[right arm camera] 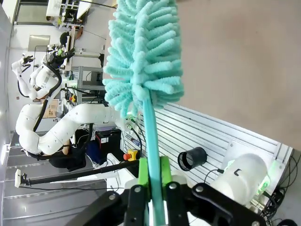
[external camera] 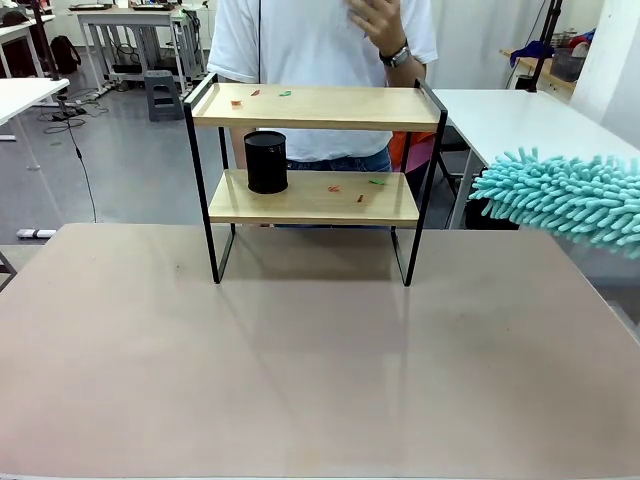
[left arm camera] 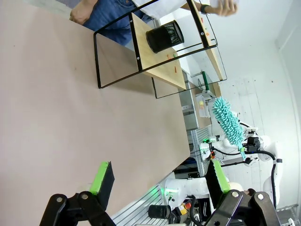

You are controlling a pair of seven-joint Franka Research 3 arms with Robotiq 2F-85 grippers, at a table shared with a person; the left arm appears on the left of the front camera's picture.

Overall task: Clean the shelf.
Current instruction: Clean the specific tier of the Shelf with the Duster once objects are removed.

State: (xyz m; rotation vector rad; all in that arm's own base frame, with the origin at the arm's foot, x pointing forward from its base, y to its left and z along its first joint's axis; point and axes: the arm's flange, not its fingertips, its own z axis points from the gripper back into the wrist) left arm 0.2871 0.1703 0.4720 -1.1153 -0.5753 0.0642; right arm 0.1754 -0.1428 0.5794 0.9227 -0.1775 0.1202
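– Shelf [external camera: 340, 108]: where does it stand?

– At 12 o'clock on the table [external camera: 300, 380], near the far edge, with a person right behind it. It is upright, both wooden boards facing up.

– What needs cleaning?

– Small red, orange and green scraps [external camera: 255, 93] lie on the top board, and more are on the lower one.

– Any containers?

– A black mesh cup [external camera: 266, 161] stands on the lower board toward 9 o'clock. I cannot tell what is inside.

– And the arms?

– The right gripper [right arm camera: 153, 170] has its fingers clamped on the handle of a teal chenille duster [external camera: 560, 195]. It hangs at 3 o'clock, clear of the frame, head pointing at the shelf, probably lined up for a sweep. The left gripper [left arm camera: 157, 181] hovers over bare table with its fingers apart and empty, likely free to shift the cup.
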